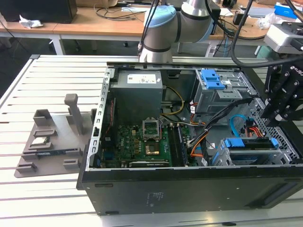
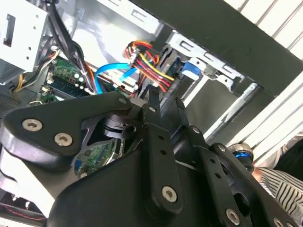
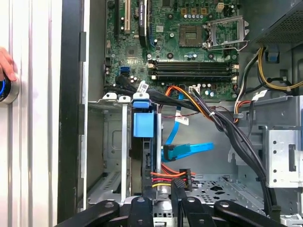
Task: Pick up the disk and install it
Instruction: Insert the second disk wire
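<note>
The open computer case lies on its side on the slatted table, and everything else is placed against it. The disk stands on edge in the drive cage at the case's front corner, its blue carrier tab facing up, its long axis running along the case wall. The gripper hangs just above that corner, the disk directly beneath it; its fingers sit close together, apparently holding nothing.

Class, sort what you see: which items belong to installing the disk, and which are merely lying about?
Job in hand: disk, gripper, drive cage.
Lying about: grey parts holder, power-supply box, motherboard.
</note>
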Robot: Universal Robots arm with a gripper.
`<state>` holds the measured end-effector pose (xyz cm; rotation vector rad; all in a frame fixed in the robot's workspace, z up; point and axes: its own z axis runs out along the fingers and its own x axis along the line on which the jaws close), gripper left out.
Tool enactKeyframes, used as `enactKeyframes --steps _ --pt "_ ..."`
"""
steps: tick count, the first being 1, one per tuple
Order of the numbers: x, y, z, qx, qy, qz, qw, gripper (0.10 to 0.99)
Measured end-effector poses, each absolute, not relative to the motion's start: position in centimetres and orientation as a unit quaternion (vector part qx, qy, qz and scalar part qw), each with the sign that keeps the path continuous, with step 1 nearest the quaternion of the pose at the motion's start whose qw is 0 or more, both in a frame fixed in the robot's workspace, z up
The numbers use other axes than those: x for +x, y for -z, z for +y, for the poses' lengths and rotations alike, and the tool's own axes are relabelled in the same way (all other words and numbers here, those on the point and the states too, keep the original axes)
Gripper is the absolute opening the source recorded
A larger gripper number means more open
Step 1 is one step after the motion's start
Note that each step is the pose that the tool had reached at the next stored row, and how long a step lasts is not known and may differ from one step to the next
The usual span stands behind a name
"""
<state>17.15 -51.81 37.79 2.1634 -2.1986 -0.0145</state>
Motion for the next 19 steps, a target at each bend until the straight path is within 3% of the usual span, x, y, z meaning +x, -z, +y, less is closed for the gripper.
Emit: enactKeyframes --steps 9,11,13,19 --pt "13.8 -37.3 -51.6 0.702 0.005 -0.712 0.029 0.302" --pt "13.8 -37.3 -51.6 0.702 0.005 -0.712 0.029 0.286" --pt "13.8 -37.3 -51.6 0.702 0.005 -0.712 0.029 0.161" --pt "13.8 -37.3 -53.2 0.702 0.005 -0.712 0.029 0.161"
